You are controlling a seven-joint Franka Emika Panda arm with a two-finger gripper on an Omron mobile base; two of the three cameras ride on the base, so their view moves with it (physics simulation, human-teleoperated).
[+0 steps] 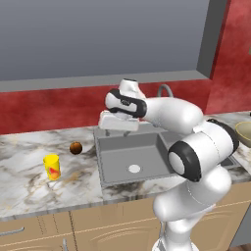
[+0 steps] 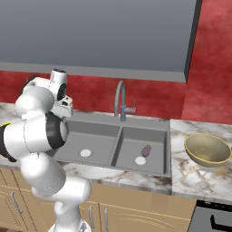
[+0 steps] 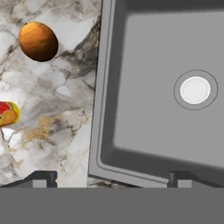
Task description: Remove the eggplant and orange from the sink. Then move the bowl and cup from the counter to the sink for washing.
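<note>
While the white arm bends over the back left corner of the grey rectangular two-basin sink [image 1: 147, 147], its two-finger gripper [image 3: 111, 178] hangs above the sink's left rim with its dark fingertips [image 3: 43, 178] spread wide apart and nothing between them. In the hand view one tip sits over the marbled grey-and-white stone counter [image 1: 29, 181] and the other over the left basin, whose white round drain [image 3: 195, 89] lies bare.

The small brownish-orange ball of an orange [image 1: 75, 147] rests on the counter just left of the sink, apart from its rim. The small bright yellow cylindrical cup [image 1: 52, 166] with its red-orange mark stands upright on the counter, nearer the front edge and further left than the orange.

In the right basin a small dark purple eggplant [image 2: 146, 150] lies beside that basin's drain, possibly touching it; it is too small to be sure. The wide, round, tan-yellow bowl [image 2: 208, 148] sits on the counter to the right of the sink, standing upright. The curved grey tap [image 2: 121, 100] rises behind the divider between the basins.
</note>
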